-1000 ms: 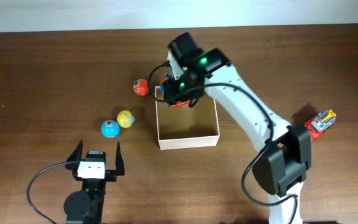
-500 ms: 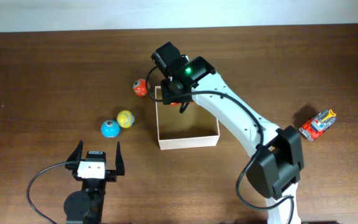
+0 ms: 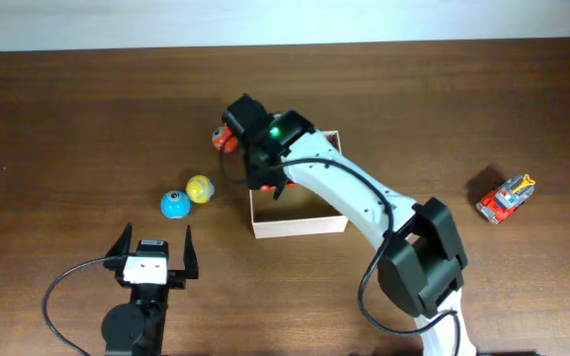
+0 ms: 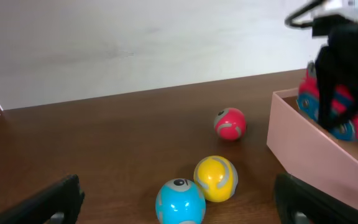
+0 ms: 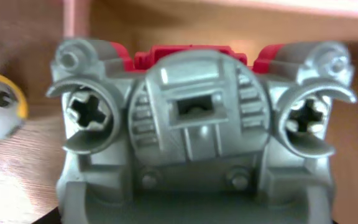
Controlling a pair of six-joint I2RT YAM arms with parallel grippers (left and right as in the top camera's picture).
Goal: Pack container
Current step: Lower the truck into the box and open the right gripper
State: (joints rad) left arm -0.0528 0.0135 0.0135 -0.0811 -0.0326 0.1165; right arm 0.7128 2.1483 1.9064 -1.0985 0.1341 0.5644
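The container (image 3: 300,225) is a square shallow box with white walls and a tan inside, at the table's middle. It also shows at the right of the left wrist view (image 4: 309,155). My right gripper (image 3: 269,176) is shut on a red toy car with blue wheels (image 4: 337,109) and holds it over the container's left wall. In the right wrist view the car's grey underside (image 5: 194,124) fills the frame and hides the fingers. My left gripper (image 3: 154,247) is open and empty near the front edge, its fingers (image 4: 179,214) either side of the view.
A red ball (image 3: 224,139) lies just left of the container's far corner. A yellow ball (image 3: 199,188) and a blue ball (image 3: 174,205) lie together left of the container. A red and yellow toy truck (image 3: 506,196) sits far right.
My right arm has moved down and toward the front with the toy car, from over the container's far left corner to over its left wall. The left arm has not moved.
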